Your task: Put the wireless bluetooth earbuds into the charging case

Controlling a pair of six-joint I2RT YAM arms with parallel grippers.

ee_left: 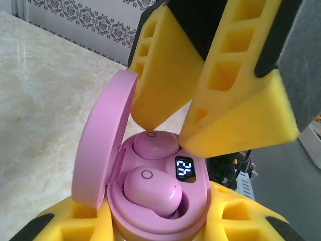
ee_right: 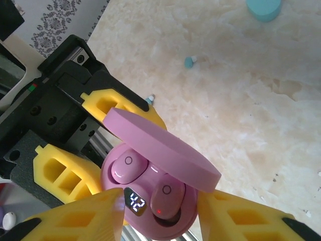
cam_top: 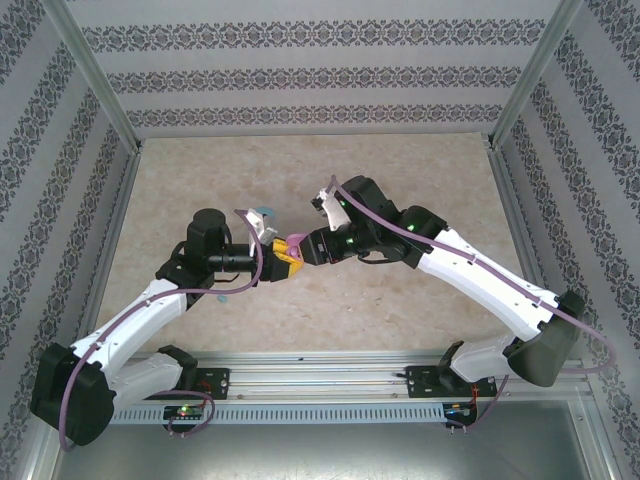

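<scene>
- Left gripper (ee_left: 158, 228) clamps the open pink oval plastic charging case (ee_left: 100, 145).
- Two pale pink pebble-like plastic earbuds (ee_left: 150, 190) sit inside.
- Right gripper (ee_left: 181, 123) hovers above, fingers apart, empty.

Bright even light, soft shadows, crisp close-ups (backgrounds slightly soft)

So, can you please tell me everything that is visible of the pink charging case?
The pink charging case is a smooth, glossy plastic oval, held up between the yellow fingers of the left pincer. Its round lid stands open on a hinge at one side. Two pale pink earbuds sit in its wells, each marked with a small ring. Beside them a dark display shows 42 in white. The right pincer hovers open close over the earbuds.
</scene>
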